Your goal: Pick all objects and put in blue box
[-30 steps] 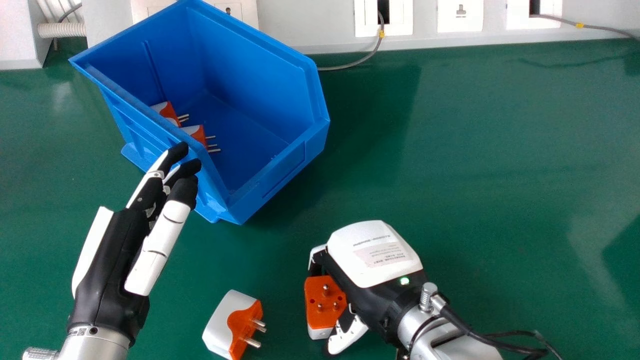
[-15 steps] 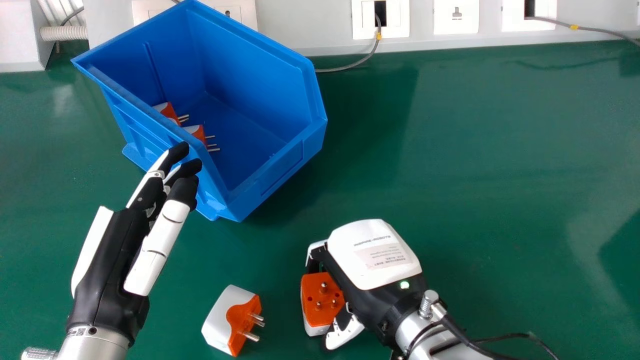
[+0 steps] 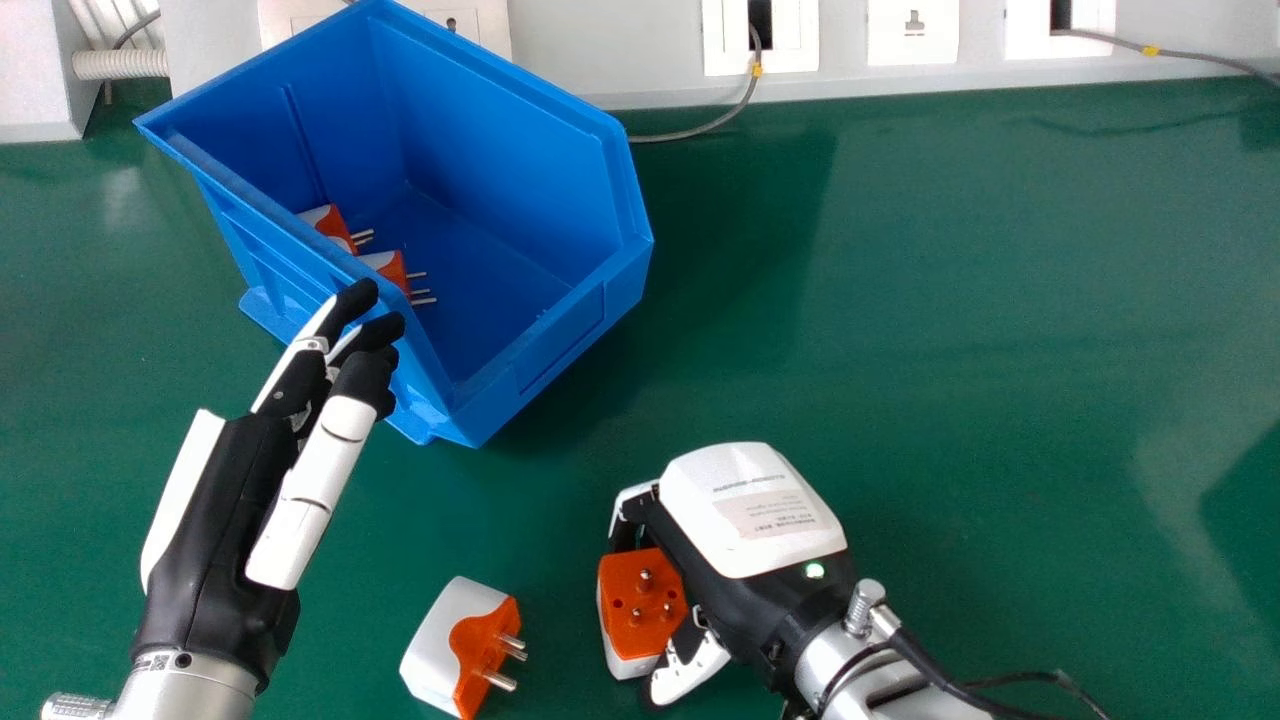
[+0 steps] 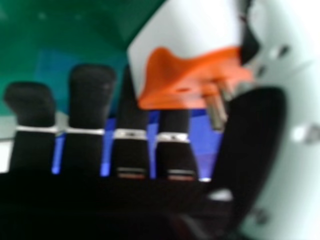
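Box (image 3: 500, 150) behind open left robot hand (image 3: 225, 500), loose plug (image 3: 440, 640) near right robot hand (image 3: 750, 510) closed round second plug (image 3: 622, 592)

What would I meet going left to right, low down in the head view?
Left hand → loose plug → right hand holding another plug.

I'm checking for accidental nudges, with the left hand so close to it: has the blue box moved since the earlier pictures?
No, not visibly. Against the wall socket in the head view, the blue box keeps the same place.
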`<state>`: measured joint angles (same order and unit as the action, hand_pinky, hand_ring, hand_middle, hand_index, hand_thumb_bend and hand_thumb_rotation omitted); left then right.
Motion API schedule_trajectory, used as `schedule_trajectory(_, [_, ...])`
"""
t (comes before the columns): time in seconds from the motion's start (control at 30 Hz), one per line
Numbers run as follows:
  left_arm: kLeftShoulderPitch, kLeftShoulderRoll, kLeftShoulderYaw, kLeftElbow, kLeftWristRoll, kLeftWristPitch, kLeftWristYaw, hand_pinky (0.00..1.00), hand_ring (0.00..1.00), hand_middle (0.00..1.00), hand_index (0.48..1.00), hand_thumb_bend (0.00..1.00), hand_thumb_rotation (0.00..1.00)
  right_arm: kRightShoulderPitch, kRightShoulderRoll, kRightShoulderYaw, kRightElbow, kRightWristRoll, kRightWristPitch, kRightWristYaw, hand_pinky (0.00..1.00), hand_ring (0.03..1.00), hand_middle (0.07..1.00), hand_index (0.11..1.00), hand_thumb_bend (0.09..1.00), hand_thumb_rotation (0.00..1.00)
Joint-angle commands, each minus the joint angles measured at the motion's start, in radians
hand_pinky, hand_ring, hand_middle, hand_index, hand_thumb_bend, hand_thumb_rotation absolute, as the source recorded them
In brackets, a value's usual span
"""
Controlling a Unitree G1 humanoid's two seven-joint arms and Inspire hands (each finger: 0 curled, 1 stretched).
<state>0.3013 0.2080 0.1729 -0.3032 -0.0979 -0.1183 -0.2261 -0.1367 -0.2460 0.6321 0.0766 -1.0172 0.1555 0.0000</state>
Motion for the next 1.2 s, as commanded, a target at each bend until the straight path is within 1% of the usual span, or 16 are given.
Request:
schedule_trajectory(0.0, [0.005,0.007,0.0,-0.026,-0.003,-0.007,-0.002,0.88,0.91,0.91,0.932,0.68,0.91,0.017,-0.014,0.001,-0.01,-0.013,0.016,0.033,0.09,0.146,0.465,0.484,0.527,0.01])
schedule_trajectory(0.17, [0.006,0.006,0.001,-0.021,-0.002,-0.01,-0.003,0.88,0.91,0.91,0.933,0.69,0.91,0.02,-0.033,-0.018,-0.066,-0.014,0.032,0.073,0.08,0.133,0.467,0.481,0.526,0.01])
schedule_trajectory(0.27, [0.005,0.005,0.0,-0.02,0.004,-0.009,0.002,0.88,0.91,0.91,0.933,0.69,0.91,0.027,-0.043,-0.039,-0.111,-0.001,0.035,0.094,0.08,0.135,0.468,0.48,0.526,0.0])
schedule_trajectory(0.33, [0.006,0.003,-0.001,-0.022,0.007,-0.005,0.006,0.88,0.91,0.91,0.933,0.7,0.91,0.036,-0.051,-0.053,-0.147,0.002,0.037,0.109,0.09,0.145,0.452,0.486,0.524,0.0])
schedule_trajectory(0.4, [0.007,0.002,-0.001,-0.027,0.006,0.001,0.008,0.88,0.91,0.91,0.933,0.7,0.91,0.044,-0.055,-0.064,-0.18,0.002,0.041,0.127,0.09,0.149,0.438,0.49,0.521,0.0])
schedule_trajectory(0.47, [0.006,0.003,-0.002,-0.029,0.006,0.007,0.011,0.88,0.91,0.91,0.933,0.7,0.91,0.052,-0.055,-0.076,-0.214,0.005,0.044,0.143,0.09,0.149,0.438,0.49,0.521,0.0])
schedule_trajectory(0.5, [0.006,0.003,-0.002,-0.03,0.007,0.01,0.013,0.88,0.91,0.91,0.933,0.7,0.91,0.055,-0.055,-0.079,-0.224,0.005,0.045,0.148,0.11,0.168,0.432,0.497,0.52,0.0])
schedule_trajectory(0.53, [0.006,0.003,-0.003,-0.031,0.009,0.011,0.014,0.88,0.91,0.91,0.933,0.7,0.91,0.058,-0.056,-0.083,-0.236,0.003,0.046,0.155,0.11,0.168,0.432,0.497,0.52,0.0])
schedule_trajectory(0.63, [0.008,0.0,-0.005,-0.037,0.012,0.016,0.018,0.88,0.91,0.91,0.933,0.7,0.91,0.066,-0.061,-0.092,-0.278,-0.006,0.048,0.176,0.1,0.164,0.439,0.494,0.521,0.0])
schedule_trajectory(0.67, [0.008,-0.001,-0.006,-0.037,0.012,0.017,0.019,0.88,0.91,0.91,0.933,0.7,0.91,0.068,-0.062,-0.095,-0.287,-0.006,0.047,0.181,0.11,0.176,0.431,0.5,0.519,0.0])
schedule_trajectory(0.87, [0.012,0.001,-0.006,-0.038,0.018,0.01,0.019,0.88,0.9,0.9,0.931,0.7,0.91,0.075,-0.069,-0.12,-0.347,-0.005,0.046,0.211,0.13,0.2,0.424,0.514,0.515,0.0])
schedule_trajectory(0.9, [0.013,0.0,-0.007,-0.038,0.018,0.01,0.019,0.88,0.9,0.9,0.93,0.7,0.91,0.075,-0.071,-0.124,-0.358,-0.005,0.047,0.216,0.14,0.221,0.432,0.513,0.516,0.0])
schedule_trajectory(0.97, [0.019,-0.001,-0.008,-0.04,0.017,0.008,0.018,0.88,0.9,0.9,0.93,0.7,0.91,0.078,-0.074,-0.134,-0.383,-0.007,0.048,0.228,0.14,0.221,0.432,0.513,0.516,0.0])
schedule_trajectory(1.07, [0.023,-0.002,-0.01,-0.042,0.014,0.009,0.017,0.88,0.9,0.9,0.929,0.7,0.91,0.077,-0.073,-0.155,-0.417,-0.002,0.05,0.244,0.13,0.197,0.412,0.507,0.513,0.0])
schedule_trajectory(1.17, [0.024,-0.002,-0.012,-0.046,0.017,0.014,0.021,0.88,0.9,0.9,0.929,0.71,0.91,0.071,-0.067,-0.174,-0.443,0.0,0.053,0.252,0.11,0.183,0.407,0.5,0.513,0.0])
